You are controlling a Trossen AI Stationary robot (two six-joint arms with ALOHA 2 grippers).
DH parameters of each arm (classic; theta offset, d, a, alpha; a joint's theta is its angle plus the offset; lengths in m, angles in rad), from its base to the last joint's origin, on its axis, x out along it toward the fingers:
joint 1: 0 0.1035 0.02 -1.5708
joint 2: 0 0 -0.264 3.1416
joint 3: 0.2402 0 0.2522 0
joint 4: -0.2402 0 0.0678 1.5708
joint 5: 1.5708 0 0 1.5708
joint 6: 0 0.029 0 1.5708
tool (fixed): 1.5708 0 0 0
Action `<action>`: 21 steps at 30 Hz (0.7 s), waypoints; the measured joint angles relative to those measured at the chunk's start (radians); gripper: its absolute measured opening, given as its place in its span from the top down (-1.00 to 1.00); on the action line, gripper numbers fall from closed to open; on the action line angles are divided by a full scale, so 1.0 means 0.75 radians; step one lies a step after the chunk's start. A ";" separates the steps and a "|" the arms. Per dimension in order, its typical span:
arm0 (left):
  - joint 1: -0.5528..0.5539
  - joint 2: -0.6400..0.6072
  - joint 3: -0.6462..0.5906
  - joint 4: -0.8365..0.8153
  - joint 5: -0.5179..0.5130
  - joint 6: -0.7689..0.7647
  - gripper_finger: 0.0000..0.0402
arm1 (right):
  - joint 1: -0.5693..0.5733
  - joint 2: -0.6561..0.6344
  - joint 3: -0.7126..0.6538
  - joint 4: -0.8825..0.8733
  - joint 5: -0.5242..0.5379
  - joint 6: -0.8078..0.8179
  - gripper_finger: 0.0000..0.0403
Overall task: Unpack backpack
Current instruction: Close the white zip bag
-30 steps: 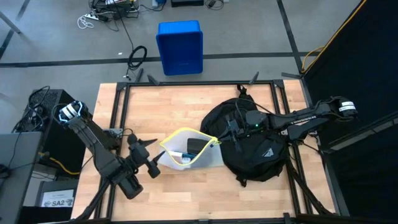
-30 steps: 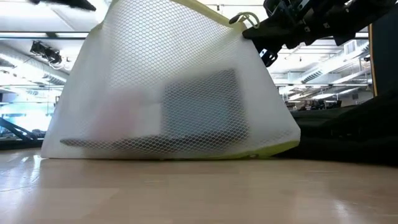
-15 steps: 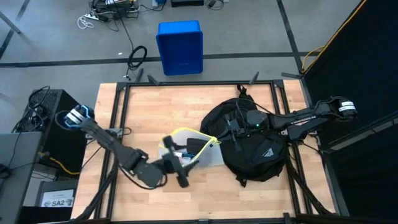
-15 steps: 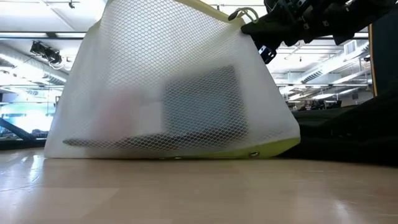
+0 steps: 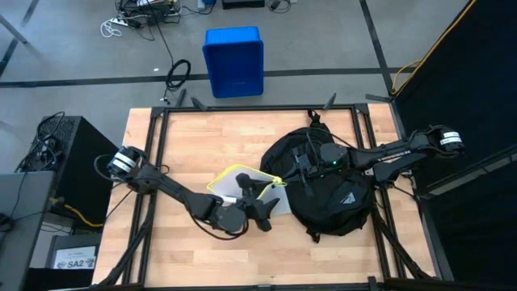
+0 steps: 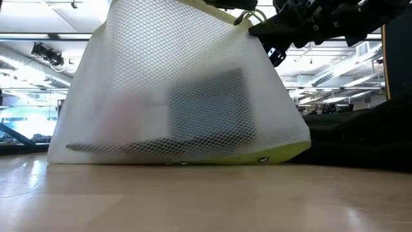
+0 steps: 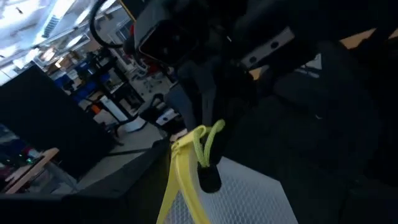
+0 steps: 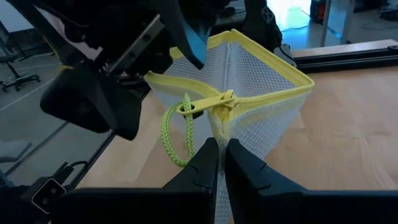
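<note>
The black backpack lies on the table's right half. A white mesh pouch with a yellow-green zip edge stands on its bottom to the backpack's left. A dark flat item shows inside it. My right gripper reaches over the backpack and is shut on the pouch's corner. My left gripper is open just above the pouch's near side, close to the yellow zip cord. I cannot tell whether it touches the pouch. My right gripper pinches the pouch's upper corner between its two fingers, on the mesh just below the zip slider. The fingers come from the table's right side, slanting down. That corner is held up and the mesh is drawn taut, while the pouch's bottom rests on the table.
A blue plastic bin stands on the floor beyond the table's far edge. Bare wooden table lies to the left and far side of the pouch. Black frame rails run along the table's edges.
My left gripper has swung from the table's left side toward the right, over the pouch, and now stands next to my right gripper. The pouch and my right gripper have stayed in place.
</note>
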 joint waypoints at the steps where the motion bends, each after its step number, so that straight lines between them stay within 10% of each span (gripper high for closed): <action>1: 0.001 0.003 0.000 -0.005 -0.019 0.020 -0.29 | 0.000 0.000 0.000 0.000 0.001 0.000 1.00; 12: 0.057 0.043 0.000 -0.001 -0.070 0.156 -0.12 | 0.000 -0.001 0.000 0.007 0.002 -0.001 1.00; 21: 0.089 0.043 0.000 0.018 -0.077 0.161 0.56 | 0.000 -0.001 0.000 0.000 -0.001 -0.001 1.00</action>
